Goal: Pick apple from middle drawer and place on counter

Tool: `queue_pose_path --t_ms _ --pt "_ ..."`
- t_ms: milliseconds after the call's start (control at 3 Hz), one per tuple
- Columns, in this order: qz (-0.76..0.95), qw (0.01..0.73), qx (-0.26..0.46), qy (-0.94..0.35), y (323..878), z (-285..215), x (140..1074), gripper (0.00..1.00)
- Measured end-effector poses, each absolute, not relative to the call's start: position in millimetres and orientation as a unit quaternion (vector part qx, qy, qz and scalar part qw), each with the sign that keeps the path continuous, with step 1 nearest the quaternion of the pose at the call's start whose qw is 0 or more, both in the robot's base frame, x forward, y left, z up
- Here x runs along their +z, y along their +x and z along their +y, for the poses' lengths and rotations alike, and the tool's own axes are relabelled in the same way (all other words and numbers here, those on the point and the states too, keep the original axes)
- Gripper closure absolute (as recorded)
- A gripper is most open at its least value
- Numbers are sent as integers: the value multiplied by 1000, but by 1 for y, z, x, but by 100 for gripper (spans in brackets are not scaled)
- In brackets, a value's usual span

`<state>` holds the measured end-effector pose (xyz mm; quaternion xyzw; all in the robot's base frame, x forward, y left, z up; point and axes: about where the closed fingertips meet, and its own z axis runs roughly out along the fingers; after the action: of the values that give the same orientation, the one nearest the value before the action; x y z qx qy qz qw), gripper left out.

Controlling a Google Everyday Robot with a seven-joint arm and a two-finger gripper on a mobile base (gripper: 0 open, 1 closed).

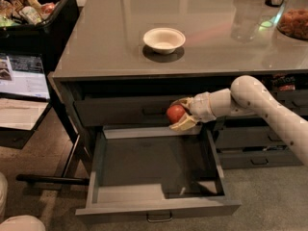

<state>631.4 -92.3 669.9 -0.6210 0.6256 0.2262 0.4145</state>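
The red apple [175, 113] is held in my gripper [182, 114], whose cream fingers [185, 124] close above and below it. The gripper holds the apple in the air above the back of the open middle drawer [154, 207], in front of the closed drawer above it. The middle drawer's dark box interior shows nothing in it. The glossy grey counter [110, 47] lies above, its front edge a little higher than the apple. My white arm [260, 105] reaches in from the right.
A cream-white bowl [164, 40] stands on the counter above the gripper. A clear glass [245, 18] and a dish of reddish food [294, 23] stand at the counter's right. A black bin of snacks [29, 8] and a monitor [24, 76] are at the left.
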Motion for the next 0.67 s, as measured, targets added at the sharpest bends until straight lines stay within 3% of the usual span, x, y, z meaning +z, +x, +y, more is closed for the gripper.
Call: queue_pose_path --t_ms 667 --pt "603 441 167 -643 607 -94 762 100"
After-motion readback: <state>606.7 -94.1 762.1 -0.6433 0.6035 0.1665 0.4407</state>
